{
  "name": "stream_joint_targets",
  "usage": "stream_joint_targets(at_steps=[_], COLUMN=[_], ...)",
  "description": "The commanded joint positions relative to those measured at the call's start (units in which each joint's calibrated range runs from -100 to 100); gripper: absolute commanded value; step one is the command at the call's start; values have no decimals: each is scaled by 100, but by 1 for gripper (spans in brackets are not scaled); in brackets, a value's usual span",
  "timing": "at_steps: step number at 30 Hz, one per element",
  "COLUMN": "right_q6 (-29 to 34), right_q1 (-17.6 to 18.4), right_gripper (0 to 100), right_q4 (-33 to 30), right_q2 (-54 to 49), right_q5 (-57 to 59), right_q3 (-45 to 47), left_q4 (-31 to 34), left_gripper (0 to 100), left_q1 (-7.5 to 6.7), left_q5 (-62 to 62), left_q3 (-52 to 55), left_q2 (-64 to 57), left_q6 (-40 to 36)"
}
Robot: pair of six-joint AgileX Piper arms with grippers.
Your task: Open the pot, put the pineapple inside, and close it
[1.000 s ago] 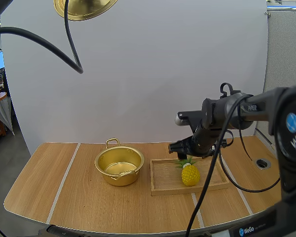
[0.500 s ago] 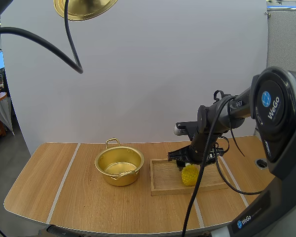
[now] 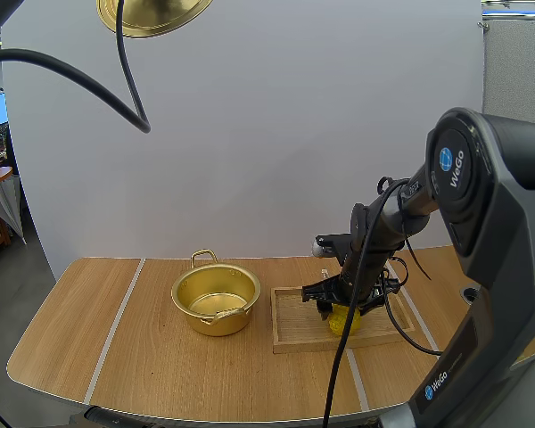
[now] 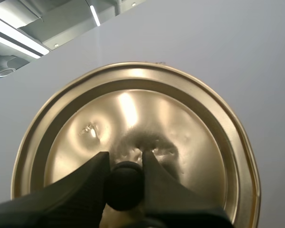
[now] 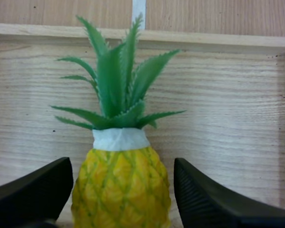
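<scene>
Two arms split the work.

High view: the pot [image 3: 216,300] sits open near the table's [image 3: 116,357] middle. Its lid [image 3: 152,13] hangs high and clear, so the mouth is free. The right gripper [image 3: 341,308] is low over the pineapple [image 3: 341,319] in the tray [image 3: 290,330], toward the table's right edge.

Left wrist view: the left gripper [image 4: 125,160] is pinched tight on the lid's knob [image 4: 125,186], which parks the lid for closing later.

Right wrist view: the right gripper's fingers [image 5: 33,192] stand wide apart, just beside the pineapple's body on either side and gripping nothing, placed, I judge, to close and lift it
</scene>
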Motion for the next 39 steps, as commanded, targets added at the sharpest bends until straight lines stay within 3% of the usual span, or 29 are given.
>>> stream_joint_targets(at_steps=[1, 12, 14, 16, 17, 23, 30, 39], right_q6=[5, 5, 5, 5, 5, -166, -486, -553], right_q1=[3, 3, 3, 3, 3, 3, 78, 834], right_gripper=[100, 97, 58, 10, 0, 0, 0, 0], right_q4=[-28, -28, -28, -28, -28, -38, -26, -26], right_q2=[95, 259, 259, 259, 248, -8, -1064, -1676], right_q5=[-106, -165, -127, -14, 24, 52, -20, 787], right_q3=[-40, -40, -40, -40, -40, -40, -76, -909], left_q4=[13, 13, 13, 13, 13, 13, 13, 13], left_gripper=[0, 0, 0, 0, 0, 0, 0, 0], left_q1=[-11, -11, -11, -11, -11, -11, -11, -11], left_q5=[-214, -214, -214, -214, -214, -214, -214, -214], left_q3=[-44, -44, -44, -44, -44, -44, -44, -44], left_q2=[-62, -62, -62, -62, -62, -62, -62, -62], left_q6=[-40, -40, -40, -40, -40, -40, -40, -40])
